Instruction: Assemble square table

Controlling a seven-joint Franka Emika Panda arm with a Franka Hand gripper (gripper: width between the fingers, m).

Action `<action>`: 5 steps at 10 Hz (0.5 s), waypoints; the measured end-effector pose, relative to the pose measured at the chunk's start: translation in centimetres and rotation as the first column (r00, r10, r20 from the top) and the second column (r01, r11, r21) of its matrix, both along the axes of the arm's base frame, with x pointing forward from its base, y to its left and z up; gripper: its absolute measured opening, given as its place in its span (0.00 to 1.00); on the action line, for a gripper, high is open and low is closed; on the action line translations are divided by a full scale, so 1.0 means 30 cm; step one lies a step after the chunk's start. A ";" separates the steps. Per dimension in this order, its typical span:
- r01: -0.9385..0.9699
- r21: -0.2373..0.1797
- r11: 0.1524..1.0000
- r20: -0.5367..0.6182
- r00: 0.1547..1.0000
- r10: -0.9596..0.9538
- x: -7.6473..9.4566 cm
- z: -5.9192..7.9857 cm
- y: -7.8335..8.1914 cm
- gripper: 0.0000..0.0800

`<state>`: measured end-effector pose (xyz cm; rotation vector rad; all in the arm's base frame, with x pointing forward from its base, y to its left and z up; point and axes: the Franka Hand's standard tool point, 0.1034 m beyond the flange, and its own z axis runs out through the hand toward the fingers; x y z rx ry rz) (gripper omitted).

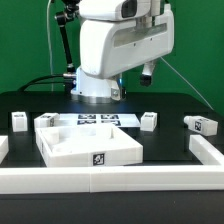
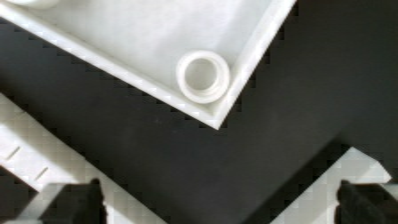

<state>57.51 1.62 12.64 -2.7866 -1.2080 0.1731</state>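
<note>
Our gripper [image 2: 217, 206] is released: in the wrist view its 2 dark fingers [image 2: 68, 202] stand wide apart with only bare black table [image 2: 249, 165] and parts of the white rails between them, and they grasp nothing. Just beyond the fingers we see 1 corner of the white top [image 2: 125, 40], with a round socket [image 2: 201, 75] set into that corner. A pale shape [image 2: 18, 150] at the frame's edge is too cropped for us to name.

In the exterior view the gripper's fingers show below the bulky white arm [image 1: 110, 45]. The top [image 1: 65, 148] lies flat on the table [image 1: 170, 138], rim up, toward the exterior view's left of centre, with a black-and-white tag [image 1: 98, 157] on its front wall. Behind it lies the marker board [image 1: 100, 119]; we cannot tell whether the 2 touch.

We count 4 legs. 1 leg [image 1: 18, 121] stands apart from the top on the exterior view's left. Another [image 1: 149, 120] stands by the board's left end, and a 3rd near the board's right end. The 4th [image 1: 205, 124] appears to lie on its side well to the right, near the rail [image 1: 110, 182], which edges the table's front.
</note>
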 end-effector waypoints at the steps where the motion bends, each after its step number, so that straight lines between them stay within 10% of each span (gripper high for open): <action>1: 0.010 0.010 1.000 -0.012 1.000 -0.010 -0.003 -0.003 0.001 0.81; 5: 0.008 0.009 1.000 -0.012 1.000 -0.008 -0.004 -0.004 0.001 0.81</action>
